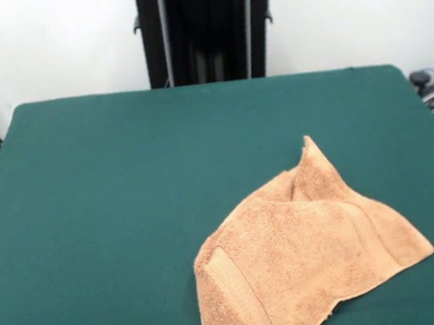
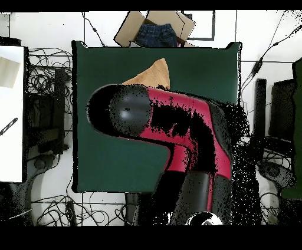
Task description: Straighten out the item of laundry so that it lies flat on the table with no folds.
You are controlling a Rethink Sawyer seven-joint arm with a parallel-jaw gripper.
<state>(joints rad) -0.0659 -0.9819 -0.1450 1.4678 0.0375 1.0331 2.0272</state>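
Observation:
The item of laundry [image 1: 308, 262], a light orange-tan towel, lies crumpled on the green table [image 1: 127, 205] at the near right in the front view. It is folded over itself, and one corner stands up in a peak. A woven border band runs along its left part. Its near edge runs off the bottom of the picture. In the overhead view only a triangular piece of the towel [image 2: 150, 75] shows near the table's [image 2: 94, 159] top edge. The rest is hidden under the red and black arm [image 2: 177, 127]. Neither view shows the gripper.
An open cardboard box [image 2: 156, 29] holding blue denim sits on the floor beyond the table's top edge in the overhead view. Cables [image 2: 44, 82] lie on the floor on both sides. A white surface [image 2: 12, 112] stands at the left.

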